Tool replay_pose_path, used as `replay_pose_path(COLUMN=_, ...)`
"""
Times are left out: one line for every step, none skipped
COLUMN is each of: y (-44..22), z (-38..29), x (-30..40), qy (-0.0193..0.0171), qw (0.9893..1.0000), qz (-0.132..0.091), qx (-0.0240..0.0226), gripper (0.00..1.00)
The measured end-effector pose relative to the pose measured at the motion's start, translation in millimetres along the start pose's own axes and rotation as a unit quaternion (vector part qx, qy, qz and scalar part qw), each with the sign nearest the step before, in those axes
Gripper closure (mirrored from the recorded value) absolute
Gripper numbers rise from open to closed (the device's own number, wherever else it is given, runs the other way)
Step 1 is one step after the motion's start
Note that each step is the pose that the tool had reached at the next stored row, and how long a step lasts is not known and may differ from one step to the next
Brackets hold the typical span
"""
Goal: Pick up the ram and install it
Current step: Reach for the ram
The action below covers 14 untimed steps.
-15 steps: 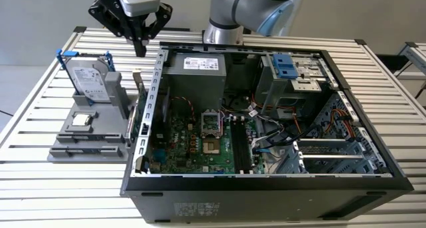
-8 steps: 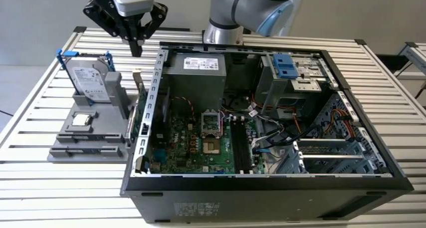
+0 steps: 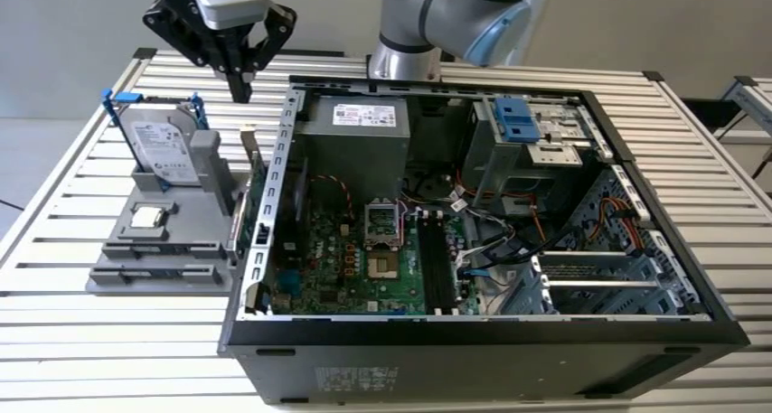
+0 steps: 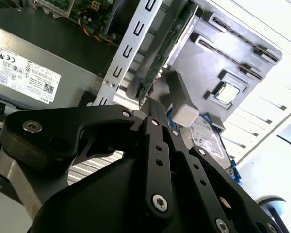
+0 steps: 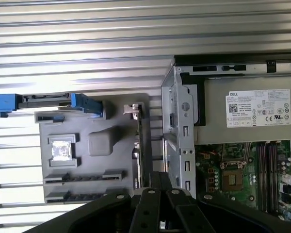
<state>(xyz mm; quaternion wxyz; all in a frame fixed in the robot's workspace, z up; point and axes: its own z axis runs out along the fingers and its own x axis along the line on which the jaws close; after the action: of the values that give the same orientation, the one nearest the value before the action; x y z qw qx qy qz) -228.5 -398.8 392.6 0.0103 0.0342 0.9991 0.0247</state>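
Gripper (image 3: 241, 89) hovers over the grey holder (image 3: 157, 273); fingers pressed together, holding nothing; ram (image 3: 249, 205) stands on edge in the holder, in the two long low slots at the front, below the fingertips and apart from them; hard drive (image 3: 163, 146) and processor chip (image 3: 147, 217) sit alongside.

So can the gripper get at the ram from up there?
Probably yes. The gripper hangs above and away from the ram, which stands on edge in the holder, with nothing covering its top. The case wall isn't close beside it, so there's some room.
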Motion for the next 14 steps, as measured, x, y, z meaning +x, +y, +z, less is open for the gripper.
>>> replay_pose_path(y=-0.1, z=0.0, x=0.9, qy=0.0000, qw=1.0000, qz=0.000, qx=0.0000, gripper=1.00)
replay_pose_path(y=-0.1, z=0.0, x=1.7, qy=0.0000, qw=1.0000, qz=0.000, qx=0.0000, gripper=1.00)
replay_pose_path(y=-0.2, z=0.0, x=2.6, qy=0.0000, qw=1.0000, qz=0.000, qx=0.0000, gripper=1.00)
replay_pose_path(y=-0.2, z=-0.1, x=3.5, qy=0.0000, qw=1.0000, qz=0.000, qx=0.0000, gripper=1.00)
replay_pose_path(y=-0.3, z=-0.1, x=4.3, qy=0.0000, qw=1.0000, qz=0.000, qx=0.0000, gripper=1.00)
replay_pose_path(y=-0.4, z=-0.1, x=5.0, qy=0.0000, qw=1.0000, qz=0.000, qx=0.0000, gripper=1.00)
replay_pose_path(y=-0.4, z=-0.1, x=5.7, qy=0.0000, qw=1.0000, qz=0.000, qx=0.0000, gripper=1.00)
replay_pose_path(y=-0.5, z=-0.1, x=6.5, qy=0.0000, qw=1.0000, qz=0.000, qx=0.0000, gripper=1.00)
replay_pose_path(y=-0.5, z=-0.2, x=7.2, qy=0.0001, qw=1.0000, qz=0.000, qx=0.0000, gripper=1.00)
replay_pose_path(y=-0.5, z=-0.2, x=8.0, qy=0.0001, qw=1.0000, qz=0.000, qx=0.0000, gripper=1.00)
replay_pose_path(y=-0.6, z=-0.2, x=8.8, qy=0.0001, qw=1.0000, qz=0.000, qx=0.0000, gripper=1.00)
replay_pose_path(y=-0.7, z=-0.2, x=9.7, qy=0.0001, qw=1.0000, qz=0.000, qx=0.0000, gripper=1.00)
replay_pose_path(y=-0.7, z=-0.2, x=10.6, qy=0.0001, qw=1.0000, qz=0.000, qx=0.0000, gripper=1.00)
replay_pose_path(y=-0.8, z=-0.2, x=11.5, qy=0.0001, qw=1.0000, qz=0.000, qx=0.0000, gripper=1.00)
